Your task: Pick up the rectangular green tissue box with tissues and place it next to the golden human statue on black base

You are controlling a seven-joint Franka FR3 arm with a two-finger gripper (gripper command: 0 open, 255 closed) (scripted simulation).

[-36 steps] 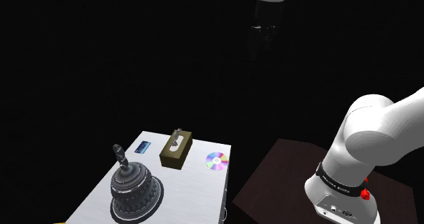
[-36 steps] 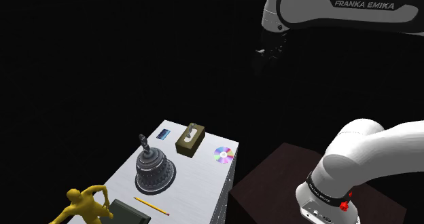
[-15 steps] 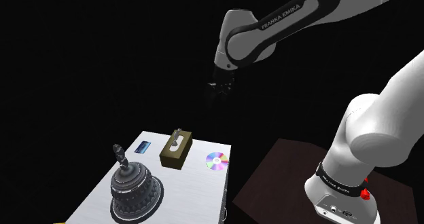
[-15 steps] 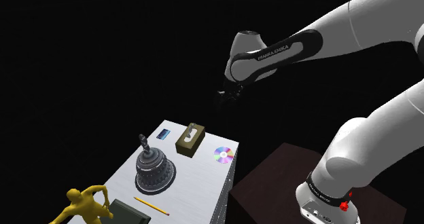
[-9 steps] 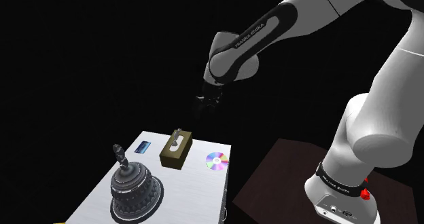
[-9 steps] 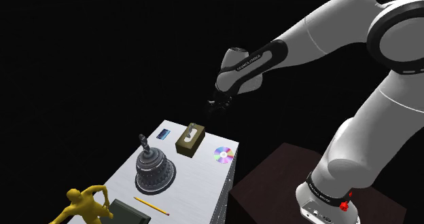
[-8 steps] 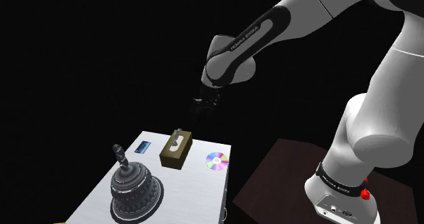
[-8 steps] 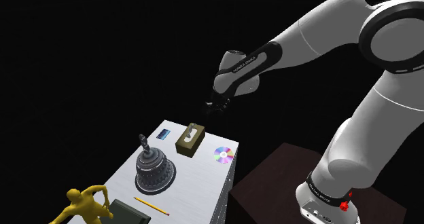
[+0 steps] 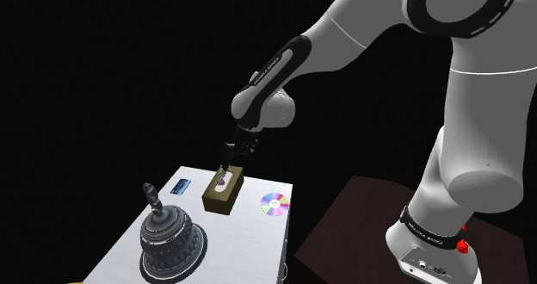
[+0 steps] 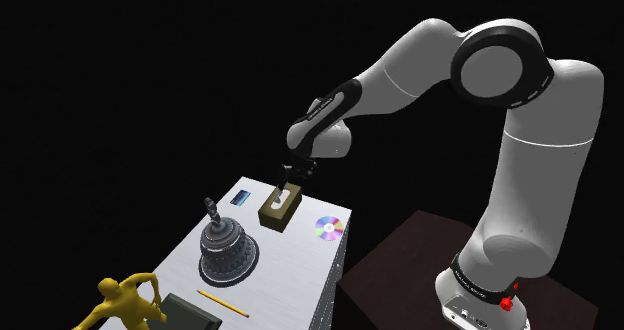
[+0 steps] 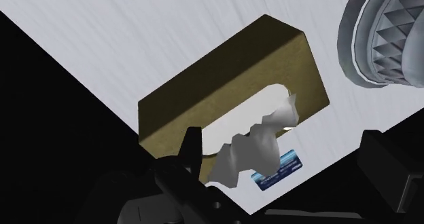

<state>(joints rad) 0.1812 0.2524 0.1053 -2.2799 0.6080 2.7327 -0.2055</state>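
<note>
Tool (image 11: 282, 144), fingers (image 11: 192, 148) spread, hovers over olive tissue box (image 11: 224, 80); blue card's (image 11: 280, 172) print seems unreadable.

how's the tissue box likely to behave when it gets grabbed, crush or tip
The tissue box looks hollow, with an open slot on top: probably light, and its walls may give under a hard squeeze. It lies low and flat, so tipping seems unlikely. The tissue poking out is likely floppy.
</note>
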